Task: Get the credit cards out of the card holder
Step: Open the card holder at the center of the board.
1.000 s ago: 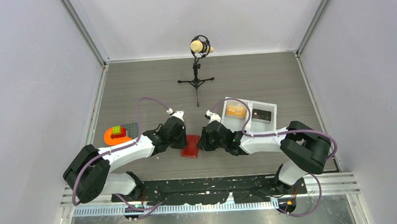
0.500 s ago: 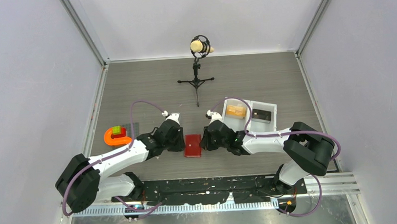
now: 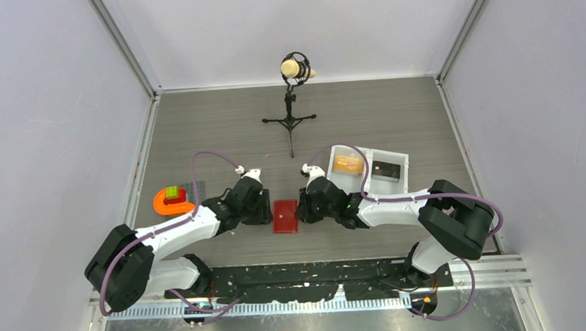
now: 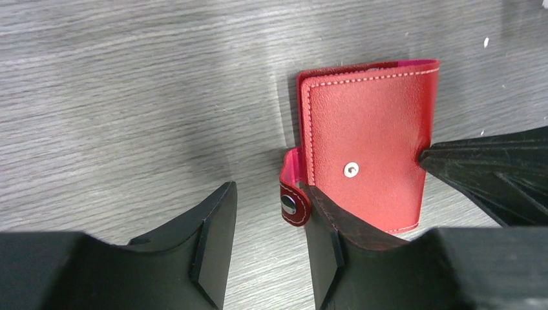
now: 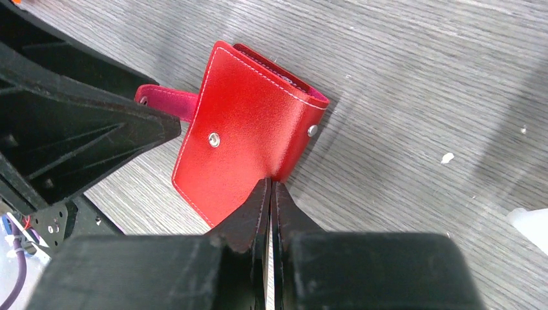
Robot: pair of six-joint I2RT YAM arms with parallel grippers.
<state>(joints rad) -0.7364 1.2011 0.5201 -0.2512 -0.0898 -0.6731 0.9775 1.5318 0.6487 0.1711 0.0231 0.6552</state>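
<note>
The red card holder (image 3: pixel 285 216) lies folded shut on the table between my two grippers. It also shows in the left wrist view (image 4: pixel 365 148) and in the right wrist view (image 5: pixel 249 132). Its snap strap (image 4: pixel 292 201) hangs loose at its left edge, undone. My left gripper (image 3: pixel 263 210) is open, and the strap lies between its fingers beside the right finger (image 4: pixel 323 242). My right gripper (image 3: pixel 303 210) is shut, with its tips (image 5: pixel 270 186) touching the holder's right edge. No card shows; the thin pink edge (image 4: pixel 413 62) at the holder's far end is its own lining.
A white two-compartment tray (image 3: pixel 368 152) stands behind the right arm, with an orange block (image 3: pixel 347 163) and a dark flat rectangle (image 3: pixel 386 170) in it. An orange ring with a green block (image 3: pixel 172 200) sits at the left. A microphone stand (image 3: pixel 290 110) stands at the back.
My left gripper has drawn back to the left, off the holder. The holder has turned from skewed to square and lies flat. The right gripper has stayed at its right edge.
</note>
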